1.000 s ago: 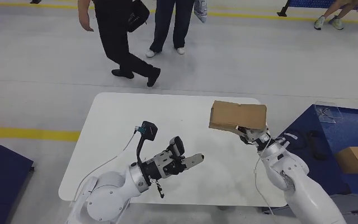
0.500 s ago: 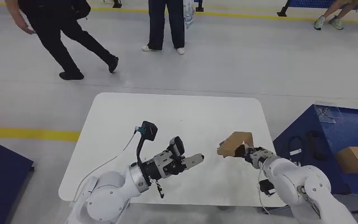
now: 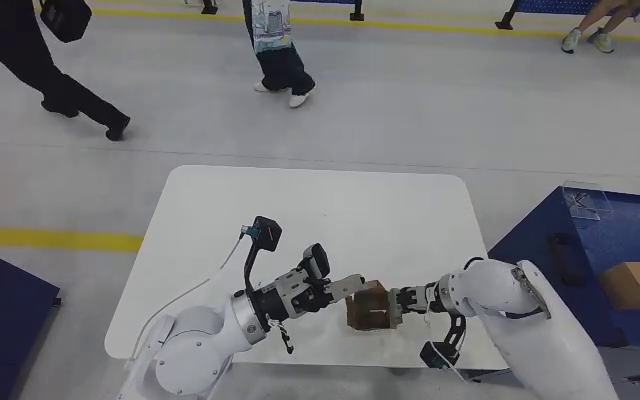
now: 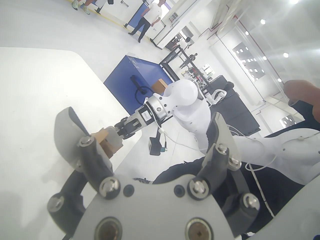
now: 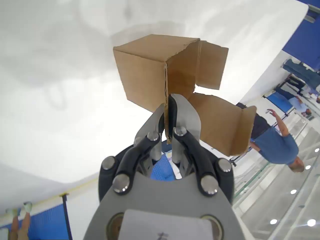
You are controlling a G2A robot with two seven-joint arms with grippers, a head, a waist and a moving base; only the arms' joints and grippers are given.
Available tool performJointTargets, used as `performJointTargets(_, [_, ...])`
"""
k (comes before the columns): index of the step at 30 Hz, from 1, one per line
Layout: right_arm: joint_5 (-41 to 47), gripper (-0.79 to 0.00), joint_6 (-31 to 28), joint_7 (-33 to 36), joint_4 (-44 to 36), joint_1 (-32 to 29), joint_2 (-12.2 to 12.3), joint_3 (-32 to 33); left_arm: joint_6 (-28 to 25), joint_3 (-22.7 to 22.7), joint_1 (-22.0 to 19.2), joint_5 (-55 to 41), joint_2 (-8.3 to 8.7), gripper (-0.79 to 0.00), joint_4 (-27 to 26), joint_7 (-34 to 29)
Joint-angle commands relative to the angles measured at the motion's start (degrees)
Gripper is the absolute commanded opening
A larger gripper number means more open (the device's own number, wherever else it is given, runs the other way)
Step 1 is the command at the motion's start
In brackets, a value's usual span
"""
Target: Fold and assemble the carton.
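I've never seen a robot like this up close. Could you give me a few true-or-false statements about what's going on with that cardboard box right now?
1. The right gripper is shut on an edge of the carton. True.
2. The carton lies flat at the far corner of the table. False: it is held in the gripper, partly opened, near the table's front edge.
3. The left gripper is open. True.
4. Both grippers clamp the carton. False: the left gripper's fingers are spread beside it, not closed on it.
5. All the carton's flaps are folded shut. False: several flaps stick out open.
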Motion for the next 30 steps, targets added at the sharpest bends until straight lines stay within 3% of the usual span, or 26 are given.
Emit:
performJointTargets(1, [3.8, -0.785, -1.9, 1.9, 2.6, 1.8, -0.5, -2.1, 0.0, 0.0, 0.0, 0.0, 0.00, 0.000, 0.0, 0.0])
performJointTargets(8, [8.0, -0.785, -4.8, 4.9, 10.0, 7.0, -2.0, -7.6, 0.0, 0.0, 0.0, 0.0, 0.00, 0.000, 0.0, 0.0])
performJointTargets(10, [7.6, -0.394, -4.6, 5.6, 11.7, 7.8, -2.3, -8.6, 0.0, 0.0, 0.0, 0.0, 0.00, 0.000, 0.0, 0.0])
performJointTargets(13, [8.3, -0.394, -2.9, 7.5, 14.2, 8.4, -2.8, -9.0, 0.0, 0.0, 0.0, 0.0, 0.00, 0.000, 0.0, 0.0])
performJointTargets(14, [8.6, -0.329, -2.3, 8.0, 14.9, 8.4, -2.9, -9.0, 0.0, 0.0, 0.0, 0.0, 0.00, 0.000, 0.0, 0.0])
performJointTargets(16, [8.6, -0.351, -0.6, 9.1, 15.7, 8.3, -3.0, -8.5, 0.0, 0.0, 0.0, 0.0, 0.00, 0.000, 0.0, 0.0])
performJointTargets(18, [8.4, -0.237, 1.0, 10.5, 15.8, 7.8, -2.9, -7.3, 0.0, 0.0, 0.0, 0.0, 0.00, 0.000, 0.0, 0.0])
performJointTargets(19, [8.3, -0.139, 1.9, 11.5, 15.6, 7.3, -2.8, -6.5, 0.0, 0.0, 0.0, 0.0, 0.00, 0.000, 0.0, 0.0])
performJointTargets(20, [9.0, -0.111, 2.9, 11.9, 15.2, 6.6, -2.7, -5.4, 0.0, 0.0, 0.0, 0.0, 0.00, 0.000, 0.0, 0.0])
performJointTargets(24, [9.9, -0.108, 9.1, 15.9, 11.2, 2.2, -1.6, 1.3, 0.0, 0.0, 0.0, 0.0, 0.00, 0.000, 0.0, 0.0])
performJointTargets(26, [11.1, 0.000, 12.4, 18.5, 8.7, -1.6, -1.1, 5.4, 0.0, 0.0, 0.0, 0.0, 0.00, 0.000, 0.0, 0.0])
performJointTargets(30, [11.5, 0.000, 15.6, 21.3, 6.7, -4.2, -0.8, 8.2, 0.0, 0.0, 0.0, 0.0, 0.00, 0.000, 0.0, 0.0])
